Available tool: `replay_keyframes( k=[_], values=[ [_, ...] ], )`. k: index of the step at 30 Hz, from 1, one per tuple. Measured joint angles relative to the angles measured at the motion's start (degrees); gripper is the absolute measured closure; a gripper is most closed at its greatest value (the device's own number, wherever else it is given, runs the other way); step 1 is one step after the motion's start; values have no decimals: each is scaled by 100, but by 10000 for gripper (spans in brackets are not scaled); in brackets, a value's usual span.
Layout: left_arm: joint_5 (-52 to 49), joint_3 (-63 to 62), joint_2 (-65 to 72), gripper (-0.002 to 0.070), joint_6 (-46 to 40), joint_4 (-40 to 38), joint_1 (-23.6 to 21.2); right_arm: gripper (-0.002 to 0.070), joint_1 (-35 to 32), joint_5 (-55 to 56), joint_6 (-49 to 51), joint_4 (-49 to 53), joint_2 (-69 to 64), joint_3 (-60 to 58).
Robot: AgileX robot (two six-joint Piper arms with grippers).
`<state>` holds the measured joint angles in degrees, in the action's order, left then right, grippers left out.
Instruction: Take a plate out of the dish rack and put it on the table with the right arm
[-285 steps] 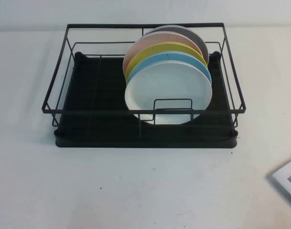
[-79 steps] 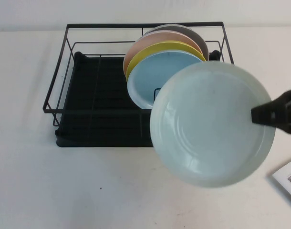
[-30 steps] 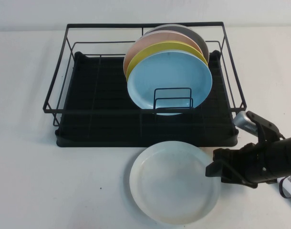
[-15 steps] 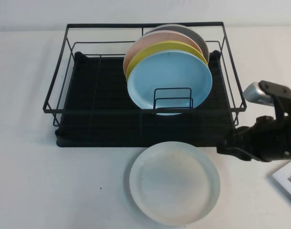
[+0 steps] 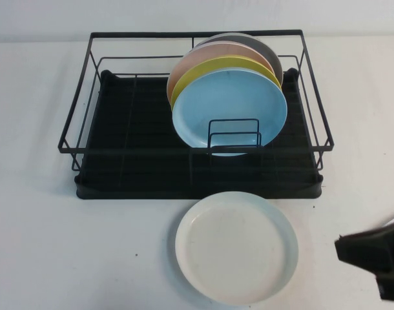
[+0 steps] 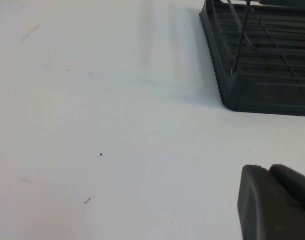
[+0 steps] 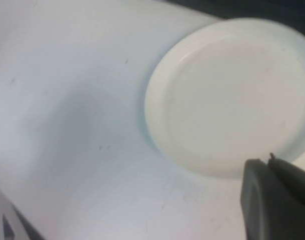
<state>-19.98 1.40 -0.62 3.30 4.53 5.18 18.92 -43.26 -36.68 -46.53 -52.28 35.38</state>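
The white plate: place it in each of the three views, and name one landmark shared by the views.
High view: the plate lies flat on the table, in front of the dish rack; the right gripper sits to its right, apart.
Left wrist view: plate not in it; only the left gripper over bare table.
Right wrist view: plate flat on the table.
Shared landmark: the rack, whose corner shows in the left wrist view.
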Motion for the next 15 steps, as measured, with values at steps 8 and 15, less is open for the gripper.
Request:
replay_keyframes(
  k=[8, 15],
  values=[
    [0, 0, 0, 679, 0, 0, 0, 694, 0, -373, -21, 803, 359, -10],
    [0, 0, 0, 679, 0, 0, 0, 694, -213, 676, -21, 1328, 742, -376]
  ],
)
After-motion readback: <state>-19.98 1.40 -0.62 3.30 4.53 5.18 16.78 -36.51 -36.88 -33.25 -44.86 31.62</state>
